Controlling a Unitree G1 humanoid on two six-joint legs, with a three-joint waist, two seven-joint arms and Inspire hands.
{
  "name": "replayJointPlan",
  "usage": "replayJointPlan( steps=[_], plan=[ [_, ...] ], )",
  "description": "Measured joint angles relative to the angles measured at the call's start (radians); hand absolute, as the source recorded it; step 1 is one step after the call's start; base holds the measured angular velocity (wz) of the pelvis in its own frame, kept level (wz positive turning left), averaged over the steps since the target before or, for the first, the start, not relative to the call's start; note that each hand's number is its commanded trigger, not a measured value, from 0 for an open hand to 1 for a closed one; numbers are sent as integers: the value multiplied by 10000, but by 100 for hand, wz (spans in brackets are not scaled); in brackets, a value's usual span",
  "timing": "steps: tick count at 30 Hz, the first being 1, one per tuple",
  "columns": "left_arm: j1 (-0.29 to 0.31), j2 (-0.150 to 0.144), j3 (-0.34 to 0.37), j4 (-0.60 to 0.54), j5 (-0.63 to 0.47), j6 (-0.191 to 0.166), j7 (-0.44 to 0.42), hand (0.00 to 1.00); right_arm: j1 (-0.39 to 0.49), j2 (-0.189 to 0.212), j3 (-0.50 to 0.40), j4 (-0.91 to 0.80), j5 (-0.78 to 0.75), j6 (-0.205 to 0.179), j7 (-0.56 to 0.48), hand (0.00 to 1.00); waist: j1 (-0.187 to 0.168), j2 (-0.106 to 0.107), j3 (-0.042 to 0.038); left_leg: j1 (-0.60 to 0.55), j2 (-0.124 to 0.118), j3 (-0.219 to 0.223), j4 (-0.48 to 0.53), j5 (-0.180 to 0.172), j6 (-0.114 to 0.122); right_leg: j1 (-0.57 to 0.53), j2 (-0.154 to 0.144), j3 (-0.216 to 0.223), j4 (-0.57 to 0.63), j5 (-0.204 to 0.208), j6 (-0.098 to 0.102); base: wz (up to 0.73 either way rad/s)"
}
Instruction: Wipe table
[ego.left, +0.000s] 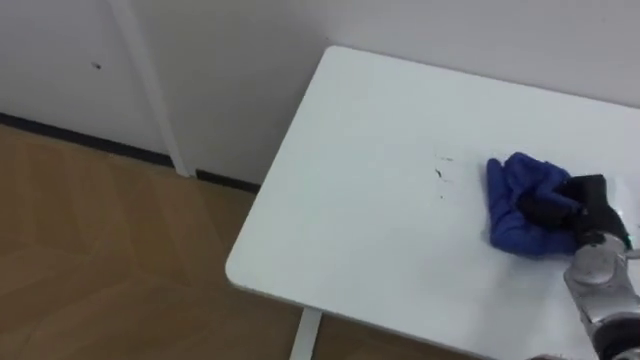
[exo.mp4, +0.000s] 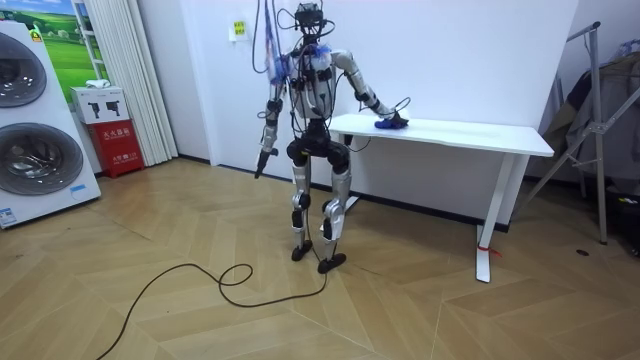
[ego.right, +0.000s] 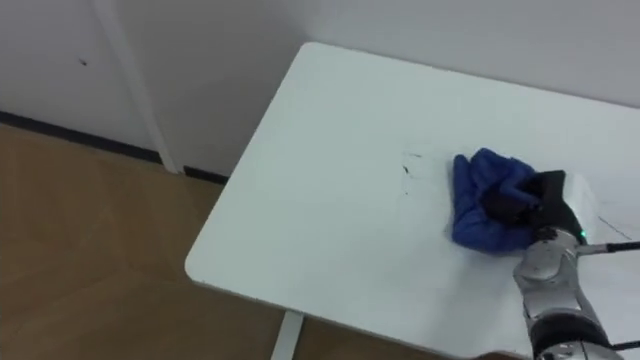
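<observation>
— On the white table (ego.left: 350, 230), where is the cloth, and what holds it?
— You find the blue cloth (ego.left: 520, 205) bunched at the eye views' right side. The right hand (ego.left: 580, 200) curls its fingers into it and presses down. The left hand (exo.mp4: 262, 160) hangs at the robot's side; its fingers cannot be read.
— Progress?
— Judge it early: dark marks (ego.left: 440, 172) just beside the cloth are unwiped, and most of the top awaits you.

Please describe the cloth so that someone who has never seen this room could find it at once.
Look at the long white rectangular table against the wall. On it lies a crumpled blue cloth, gripped by the robot's right hand. It is the only coloured thing on the white top.
</observation>
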Motion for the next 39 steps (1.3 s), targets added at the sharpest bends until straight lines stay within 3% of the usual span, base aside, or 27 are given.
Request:
replayJointPlan(
  steps=[3, 4, 5, 8, 9, 12, 14, 18, 19, 21, 25, 28, 29, 30, 31, 32, 34, 36, 37, 39],
  plan=[
    [-113, -6, -226, -68, 8, 30, 61, 0, -385, -23, 266, -15, -53, 501, -49, 100, 138, 142, 10, 12, 57, 311, -2, -41, 42, -183, -3, 360, 164, 93, -8, -38],
    [-169, -10, -489, -73, 24, 38, 109, 0, -716, -90, 635, -46, -73, 836, -70, 100, 354, 223, 16, 5, 96, 514, -7, -41, 44, -318, 7, 552, 215, 118, -31, -59],
    [-203, -19, -679, -33, -3, 41, 126, 0, -1227, -104, 1163, -49, -224, 1294, -76, 100, 596, 323, 33, -17, 185, 829, -31, -41, 44, -491, 43, 799, 343, 172, -81, -69],
    [-448, -45, -860, 143, 16, 72, 128, 0, -2540, 166, 2832, -70, -920, 2043, 88, 100, 1089, 320, 30, -251, 379, 1198, -28, -3, -14, -960, 159, 846, 421, 320, -260, -54],
    [-505, -91, -952, 296, -13, 89, 124, 0, -3114, 350, 3386, -93, -1183, 2145, 245, 100, 1283, 382, 95, -250, 436, 1306, -55, 19, -51, -1032, 217, 839, 436, 349, -309, -29],
    [-502, -247, -1051, 454, -117, 113, 3, 0, -3836, 875, 4098, -502, -1793, 2116, 710, 100, 1767, 427, 209, -231, 447, 1289, -91, 99, -171, -1079, 253, 743, 435, 308, -387, -2],
    [-452, -255, -1053, 524, -260, 143, -62, 0, -3949, 913, 4207, -613, -1941, 1990, 851, 100, 2051, 352, 240, -366, 448, 1007, -93, 133, -217, -1121, 222, 467, 302, 295, -404, 35],
    [213, -256, -1048, 319, -305, 270, -62, 0, -3931, 864, 4254, -322, -1609, 1948, 953, 100, 2036, 172, 231, -356, 409, 463, -174, 171, -231, -840, 200, 155, 161, 235, -338, 52],
    [402, -256, -1029, 208, -301, 351, -68, 0, -3759, 673, 4227, -164, -1460, 1929, 966, 100, 2027, 121, 230, -325, 391, 368, -163, 164, -225, -739, 190, 99, 127, 234, -336, 44],
    [484, -249, -1027, 179, -275, 426, -119, 0, -3218, 421, 3764, -155, -1068, 1558, 960, 100, 1838, 97, 228, -205, 330, 228, -150, 165, -223, -532, 130, 74, 145, 225, -317, 38],
    [587, -240, -839, 67, -201, 356, -174, 0, -1297, 489, 2068, -186, -677, 551, 485, 100, 1213, 115, 258, 544, 133, 322, -146, 104, -127, 98, -155, 90, 472, -11, 63, 13],
    [538, -141, -608, -74, -179, 78, -185, 0, -33, 555, 1083, -185, 37, 47, -5, 100, 637, 262, 252, 977, 256, 836, 142, -181, 179, -11, -484, 239, 1830, -294, 413, -22],
    [448, -79, -586, -65, 5, -13, -170, 0, 387, 503, 773, -185, 406, 25, -186, 100, 472, 431, 150, 930, 424, 1111, 328, -575, 247, -223, -751, 230, 2863, -555, 583, -19],
    [414, -18, -579, -64, 134, -47, -160, 0, 571, 482, 662, -194, 624, 31, -304, 100, 439, 435, 144, 930, 460, 1410, 576, -674, 248, -350, -1113, 251, 3418, -721, 613, -20],
    [258, 51, -611, -60, 176, -246, -55, 0, 918, 391, 607, -258, 921, 99, -506, 100, 370, 602, 58, 938, 650, 1696, 979, -963, 234, -461, -1728, 365, 4096, -909, 614, -36],
    [90, 131, -620, -60, 188, -439, 17, 0, 921, 392, 667, -294, 923, 251, -692, 100, 412, 770, -1, 849, 935, 1944, 1400, -1204, 166, -627, -2161, 819, 4337, -909, 639, -41],
    [-350, 362, -663, -7, 153, -599, 106, 0, 605, 673, 837, -291, 907, 576, -856, 100, 429, 810, 4, 474, 1337, 1992, 1979, -1420, -38, -817, -2648, 1414, 4118, -771, 723, -47],
    [-1018, 560, -717, 100, 131, -625, 173, 0, -264, 1011, 1442, -530, 688, 1359, -883, 100, 711, 723, 15, -360, 1997, 1986, 2730, -1506, -371, -1033, -2995, 1657, 3235, -222, 865, -44],
    [-1305, 595, -720, 132, 135, -613, 173, 0, -459, 1031, 1679, -638, 645, 1589, -845, 100, 866, 666, 9, -565, 2176, 1983, 2882, -1503, -481, -1083, -3035, 1593, 2990, -52, 901, -38],
    [-1922, 774, -758, 91, 132, -615, 149, 0, -1306, 1051, 2784, -784, 212, 2128, -343, 100, 1642, 100, 56, -976, 2735, 2026, 3043, -1263, -1025, -1148, -3075, 1324, 2013, 641, 981, -50]
  ],
)
